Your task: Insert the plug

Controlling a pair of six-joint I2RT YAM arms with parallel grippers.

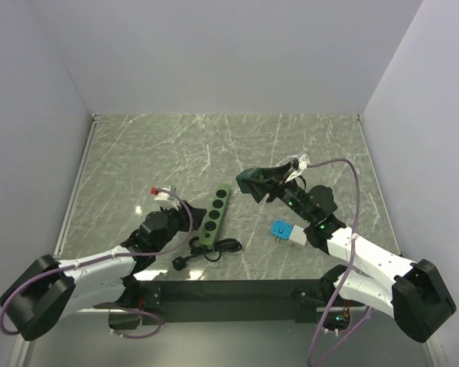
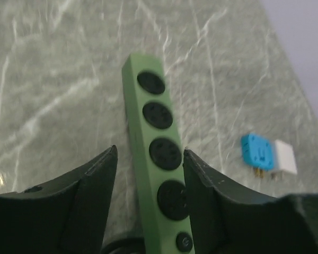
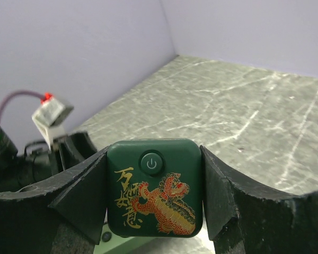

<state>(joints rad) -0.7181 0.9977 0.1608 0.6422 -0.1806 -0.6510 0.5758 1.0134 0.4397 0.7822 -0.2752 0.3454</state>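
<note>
Your right gripper clenches the dragon-printed plug aloft; your left gripper, released, hovers beside the 4-socket power strip, probably to brace it.

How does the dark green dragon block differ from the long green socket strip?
The block is dark green, squarish, with a dragon and power button; the strip is light green, long, with round black sockets. The block is clamped in the right gripper, raised; the strip lies on the table beyond the left gripper's open fingers. Both are green.
</note>
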